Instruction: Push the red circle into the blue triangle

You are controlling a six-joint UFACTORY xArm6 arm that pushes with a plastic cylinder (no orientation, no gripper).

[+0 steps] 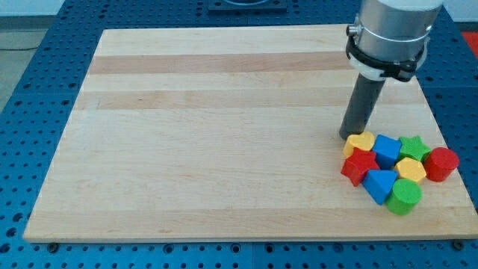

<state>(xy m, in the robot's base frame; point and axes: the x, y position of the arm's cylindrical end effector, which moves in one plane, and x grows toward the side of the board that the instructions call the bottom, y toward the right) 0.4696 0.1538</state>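
The red circle (441,164) sits at the right end of a tight cluster of blocks near the board's lower right. The blue triangle (379,184) lies at the cluster's lower left, apart from the red circle, with a yellow hexagon (410,169) and a green circle (405,196) between them. My tip (349,136) rests on the board just above and left of the cluster, touching or almost touching the yellow heart (360,143).
The cluster also holds a blue cube (387,149), a green star (414,147) and a red star (359,166). The wooden board (224,127) lies on a blue perforated table. The board's right edge runs close to the red circle.
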